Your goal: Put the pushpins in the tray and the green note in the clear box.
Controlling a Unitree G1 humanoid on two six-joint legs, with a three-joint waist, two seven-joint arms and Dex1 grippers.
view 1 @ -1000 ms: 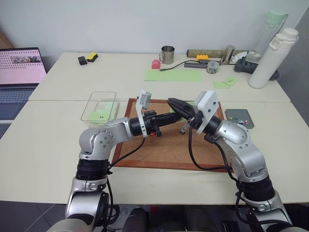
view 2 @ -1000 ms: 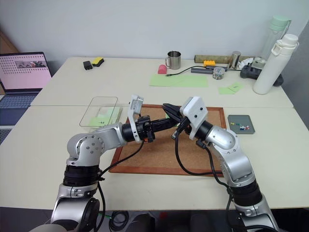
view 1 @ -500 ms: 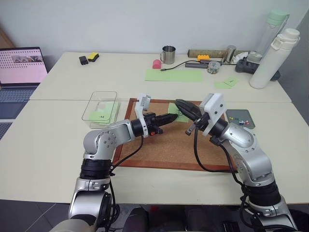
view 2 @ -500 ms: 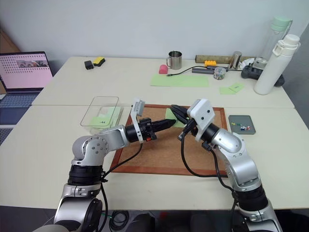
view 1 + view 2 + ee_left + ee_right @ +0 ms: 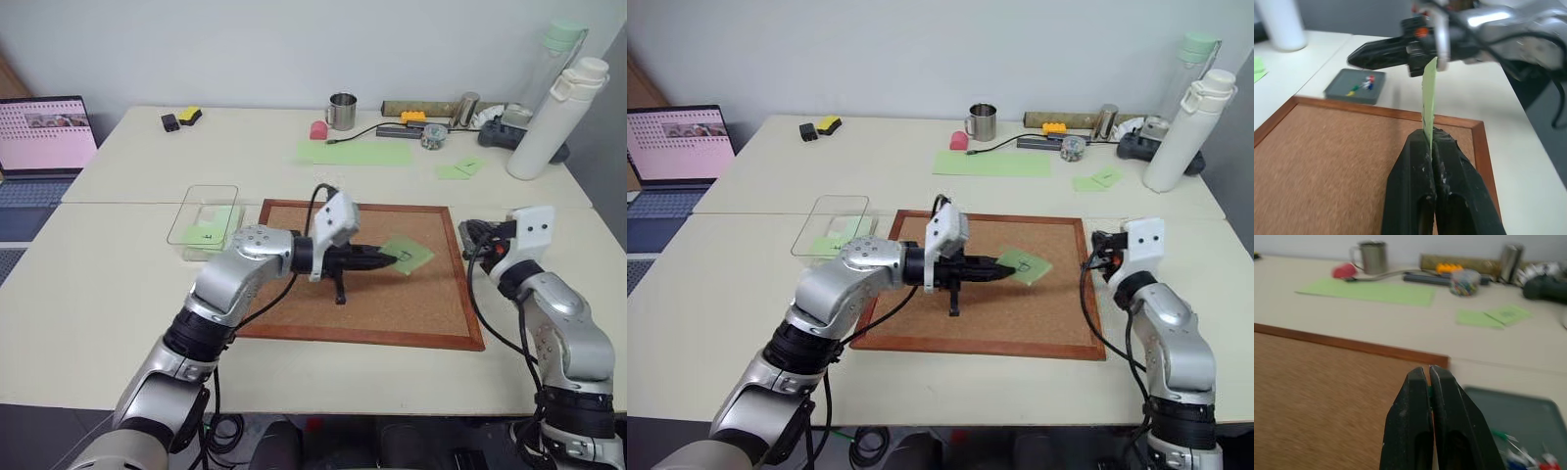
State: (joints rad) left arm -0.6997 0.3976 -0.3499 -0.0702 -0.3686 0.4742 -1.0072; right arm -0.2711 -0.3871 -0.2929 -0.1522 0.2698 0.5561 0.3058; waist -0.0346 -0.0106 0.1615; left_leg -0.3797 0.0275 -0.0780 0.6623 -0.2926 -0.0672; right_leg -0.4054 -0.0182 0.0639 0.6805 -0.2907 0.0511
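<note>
The green note (image 5: 411,255) with a black mark is pinched at one edge by my shut left gripper (image 5: 389,259) well above the corkboard (image 5: 372,304). In the left wrist view the note (image 5: 1429,98) stands up from the fingertips (image 5: 1442,144). My right gripper (image 5: 1429,372) is shut, with a speck of green at its tips, and hangs past the board's right edge over the dark-grey tray (image 5: 1533,413). Several pushpins (image 5: 1364,84) lie in the tray (image 5: 1342,90). The clear box (image 5: 186,220) stands left of the board with a marked green note inside.
A laptop (image 5: 44,132) is at the far left. Along the back are a steel mug (image 5: 340,111), a large pale-green sheet (image 5: 353,152), small green notes (image 5: 458,168), cables and a white bottle (image 5: 549,117).
My right gripper has swung right and down, away from the note to the tray. My left gripper has rolled and shifted right with the note in its grip.
</note>
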